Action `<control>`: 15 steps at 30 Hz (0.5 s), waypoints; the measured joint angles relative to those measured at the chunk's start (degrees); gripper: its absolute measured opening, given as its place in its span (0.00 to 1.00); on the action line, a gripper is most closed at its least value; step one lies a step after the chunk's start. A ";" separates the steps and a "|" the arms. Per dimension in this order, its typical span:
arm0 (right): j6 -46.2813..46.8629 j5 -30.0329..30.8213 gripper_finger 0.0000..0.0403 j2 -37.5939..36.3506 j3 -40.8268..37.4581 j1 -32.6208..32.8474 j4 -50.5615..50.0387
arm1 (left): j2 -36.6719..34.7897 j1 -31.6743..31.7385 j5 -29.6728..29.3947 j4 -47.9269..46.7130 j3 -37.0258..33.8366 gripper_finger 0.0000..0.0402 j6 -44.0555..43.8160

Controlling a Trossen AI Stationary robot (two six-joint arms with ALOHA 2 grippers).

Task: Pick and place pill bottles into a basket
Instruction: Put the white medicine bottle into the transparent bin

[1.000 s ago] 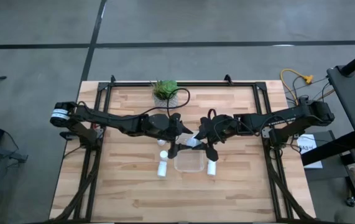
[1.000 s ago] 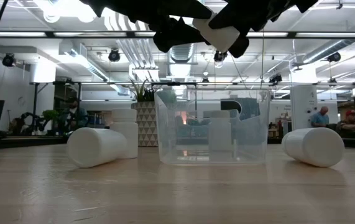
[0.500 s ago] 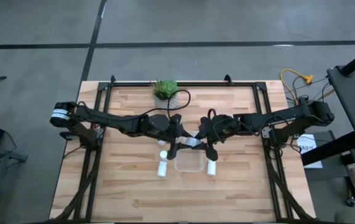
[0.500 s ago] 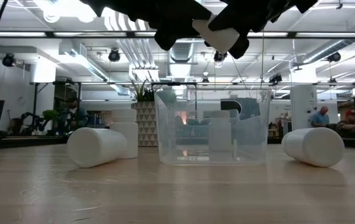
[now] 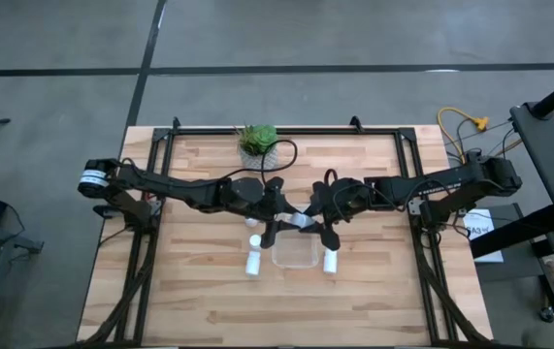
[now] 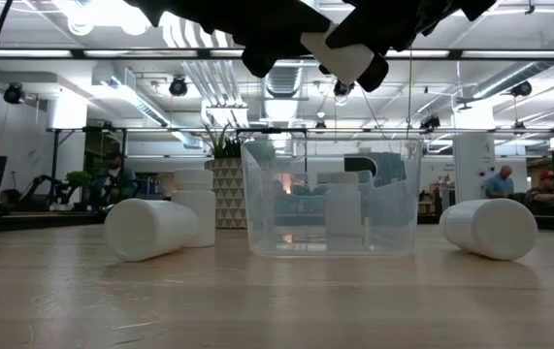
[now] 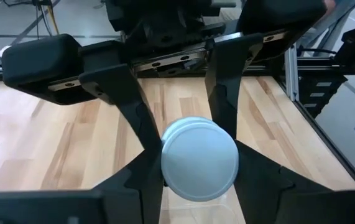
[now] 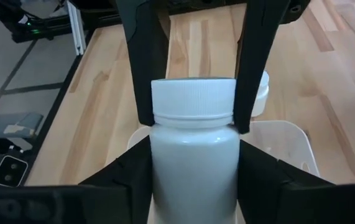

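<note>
One white pill bottle [image 5: 301, 221] hangs in the air above the clear basket [image 5: 296, 254], between my two grippers. My left gripper [image 5: 284, 217] meets its capped end from the table's left. My right gripper [image 5: 315, 223] has its body from the right. On the table, one bottle [image 5: 254, 262] lies on its side left of the basket, with another [image 5: 254, 239] upright behind it. A third [image 5: 330, 260] lies on its side to the basket's right. The low view shows the raised bottle [image 6: 346, 53] over the basket [image 6: 333, 208]. My left gripper has the bottle's cap [image 8: 165, 99] between its two fingers [image 8: 143, 68], one on each side. The fingers come from the table's left, nearly level, along the bottle. The cap's flat top [image 7: 199, 158] faces my left wrist. My right gripper flanks the bottle's body [image 8: 165, 168] with its two fingers [image 8: 133, 177], and I see no gap. The fingers come from the table's right, slanting down, along the bottle. The bottle is clear of the basket, slightly tilted.
A potted green plant [image 5: 257, 141] stands at the table's far edge behind the arms. Bare wood lies near the front edge and at both sides. Beyond the table, the low view shows a room with a person [image 6: 498, 181] far off.
My left gripper has shut on the cap end of the raised bottle. Both arms have stayed where they were, and the bottle still hangs over the basket.
</note>
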 joint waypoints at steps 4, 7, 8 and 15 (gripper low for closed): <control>-0.33 -0.19 0.52 0.00 0.00 0.07 0.24 | -0.03 -0.02 0.41 0.63 0.00 0.35 0.21; 0.16 -0.15 0.59 0.00 0.00 0.09 0.22 | -0.04 -0.02 0.34 0.22 0.00 0.35 0.38; 0.57 -0.14 0.61 0.00 0.00 0.07 0.23 | -0.04 -0.02 0.31 0.21 0.00 0.35 0.38; 3.67 -0.12 0.73 -0.68 0.00 0.07 -0.03 | -0.04 0.27 0.08 -2.23 -0.03 0.35 0.36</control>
